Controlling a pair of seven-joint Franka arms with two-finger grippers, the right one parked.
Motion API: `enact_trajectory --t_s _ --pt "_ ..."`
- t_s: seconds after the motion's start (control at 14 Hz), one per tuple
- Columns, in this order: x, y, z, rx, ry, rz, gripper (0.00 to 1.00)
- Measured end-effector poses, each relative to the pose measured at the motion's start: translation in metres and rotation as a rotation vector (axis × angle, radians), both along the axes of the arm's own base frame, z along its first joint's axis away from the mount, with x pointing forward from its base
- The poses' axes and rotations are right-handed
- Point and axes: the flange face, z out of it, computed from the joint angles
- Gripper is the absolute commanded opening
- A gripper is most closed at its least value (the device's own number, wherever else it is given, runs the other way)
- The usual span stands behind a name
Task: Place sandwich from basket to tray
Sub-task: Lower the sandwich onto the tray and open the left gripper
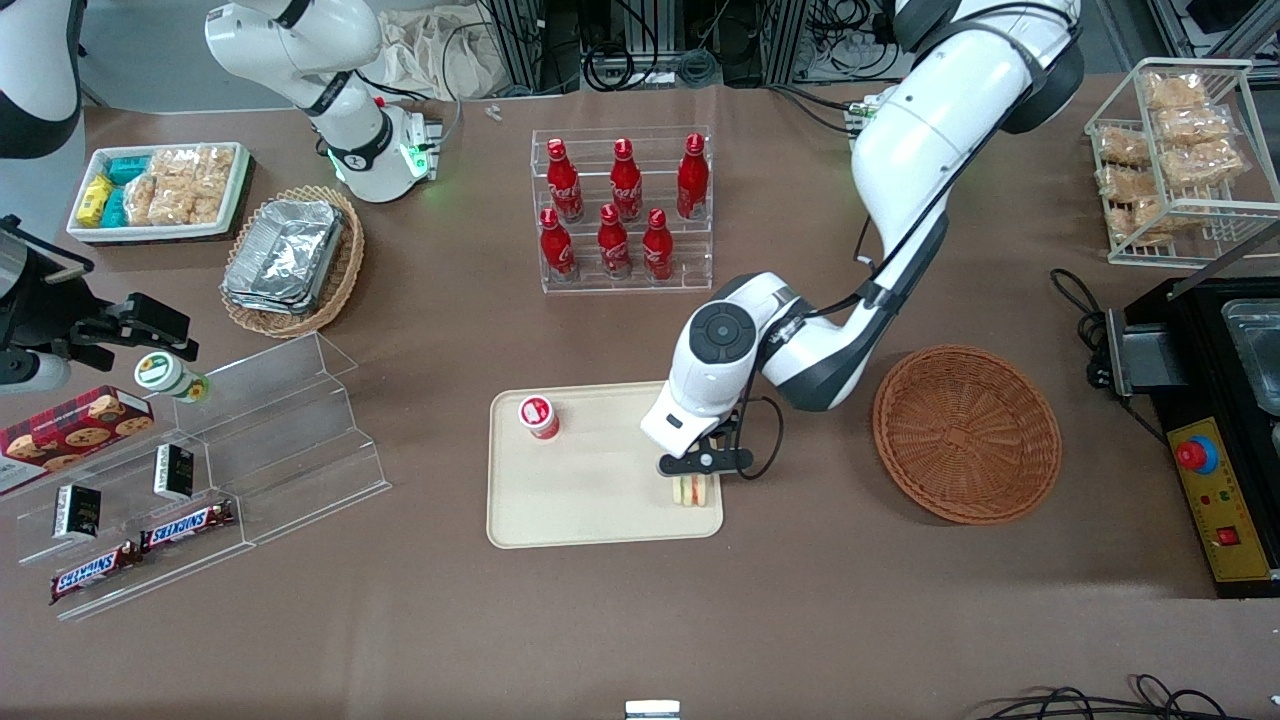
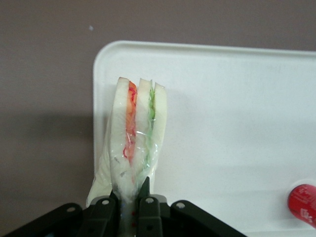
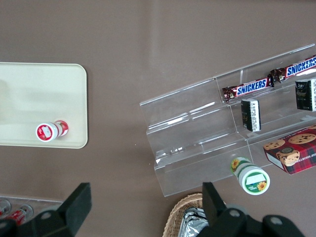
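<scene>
The sandwich (image 1: pixel 694 490) (image 2: pixel 136 138), a wrapped white wedge with orange-red and green filling, stands on edge at the corner of the cream tray (image 1: pixel 590 500) (image 2: pixel 237 123) nearest the front camera and the basket. My left gripper (image 1: pixel 697 476) (image 2: pixel 129 191) is directly above it, shut on its wrapped top edge. One side of the wrapper sits right at the tray's rim. I cannot tell whether the sandwich rests on the tray or hangs just above it. The round reddish-brown basket (image 1: pixel 966 432) lies beside the tray toward the working arm's end, with nothing in it.
A red-capped cup (image 1: pixel 538 416) (image 2: pixel 302 203) (image 3: pixel 49 131) stands on the tray. A rack of red bottles (image 1: pixel 625 205) is farther from the camera. A clear stepped shelf (image 1: pixel 220 450) with snacks lies toward the parked arm's end. A black machine (image 1: pixel 1220 420) sits beside the basket.
</scene>
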Motion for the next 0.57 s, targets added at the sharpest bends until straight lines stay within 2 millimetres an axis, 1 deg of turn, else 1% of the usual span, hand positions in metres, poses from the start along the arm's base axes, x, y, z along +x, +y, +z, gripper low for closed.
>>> enact_trajectory --t_s 0.14,0.21,0.29,0.36,0.43,0.5,0.57 --pt "-0.005 -0.008 -0.004 0.004 -0.003 -0.025 0.00" --pt "-0.007 -0.009 -0.006 0.009 -0.005 -0.035 0.12" --pt "-0.008 -0.010 -0.009 0.015 -0.005 -0.041 0.49" --pt "-0.008 -0.009 -0.014 0.019 -0.001 -0.043 0.64" --pt "-0.007 -0.008 -0.017 0.021 -0.001 -0.044 0.86" --pt "-0.006 -0.007 -0.019 0.027 -0.004 -0.048 1.00" --pt "-0.005 -0.005 -0.023 0.038 -0.009 -0.054 1.00"
